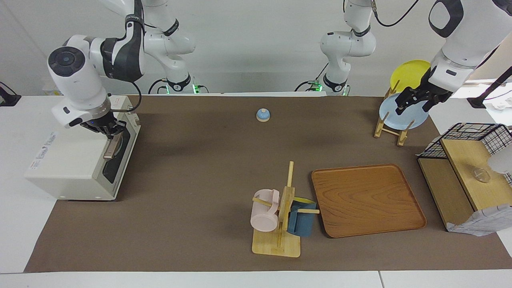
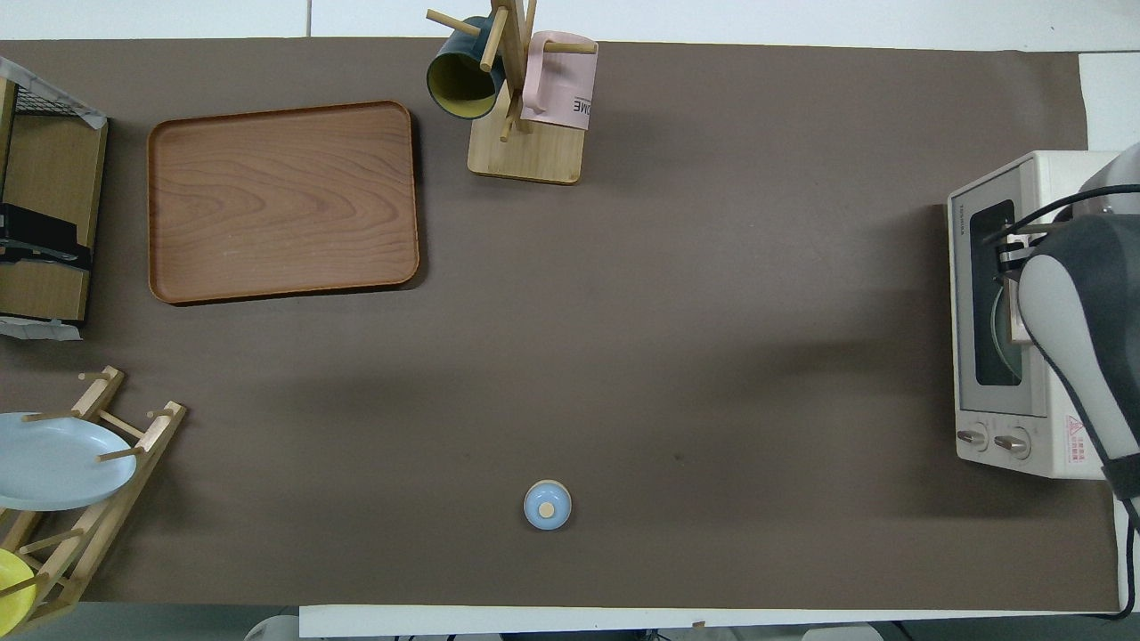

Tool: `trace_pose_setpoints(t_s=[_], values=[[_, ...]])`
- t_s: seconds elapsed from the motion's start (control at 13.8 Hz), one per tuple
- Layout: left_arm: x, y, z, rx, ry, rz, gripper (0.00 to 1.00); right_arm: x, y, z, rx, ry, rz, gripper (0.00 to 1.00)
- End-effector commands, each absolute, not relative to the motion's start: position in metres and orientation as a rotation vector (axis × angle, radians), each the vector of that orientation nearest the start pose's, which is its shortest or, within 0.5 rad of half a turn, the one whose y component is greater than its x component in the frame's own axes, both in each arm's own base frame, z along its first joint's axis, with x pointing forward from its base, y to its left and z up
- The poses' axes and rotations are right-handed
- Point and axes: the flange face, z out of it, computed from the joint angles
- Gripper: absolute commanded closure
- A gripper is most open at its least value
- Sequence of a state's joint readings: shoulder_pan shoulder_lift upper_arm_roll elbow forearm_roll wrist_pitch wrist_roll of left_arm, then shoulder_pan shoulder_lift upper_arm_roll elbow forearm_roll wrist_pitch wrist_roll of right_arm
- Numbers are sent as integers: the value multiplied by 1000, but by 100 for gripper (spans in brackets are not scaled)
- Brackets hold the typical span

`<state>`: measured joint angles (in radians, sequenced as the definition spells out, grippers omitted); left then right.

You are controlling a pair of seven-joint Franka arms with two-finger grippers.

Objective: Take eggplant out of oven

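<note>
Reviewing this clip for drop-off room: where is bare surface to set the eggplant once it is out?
Bare brown mat spreads from the oven front to the mug rack, broken only by the small bell. The wooden tray is bare too. Crowded: the left arm's end, with plate rack and wire shelf. Right claw sits at the oven handle.

The oven (image 1: 76, 164) stands at the right arm's end of the table, with the right gripper (image 1: 107, 130) at its door handle (image 1: 111, 146). The tray (image 1: 366, 200) lies toward the left arm's end, beside the mug rack (image 1: 280, 224); the bell (image 1: 263, 115) sits nearer the robots. The left gripper (image 1: 414, 102) hangs by the wire shelf; the plate rack (image 1: 394, 128) stands nearer the robots than the shelf (image 1: 468, 180).
</note>
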<state>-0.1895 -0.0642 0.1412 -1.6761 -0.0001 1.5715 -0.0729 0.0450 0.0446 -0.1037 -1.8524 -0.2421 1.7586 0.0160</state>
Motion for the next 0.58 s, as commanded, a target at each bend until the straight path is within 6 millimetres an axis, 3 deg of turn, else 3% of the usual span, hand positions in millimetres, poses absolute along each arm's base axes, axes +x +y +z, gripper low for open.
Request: trace_pose_setpoints(t_s=[0.0,0.51], values=[[529,-21,613,-3131,-44,75,0,563,-54,476,-3389,20,212,100],[529,-21,612,-3129,-44,77,0,559,-61,462,-3410,-26,287,100]])
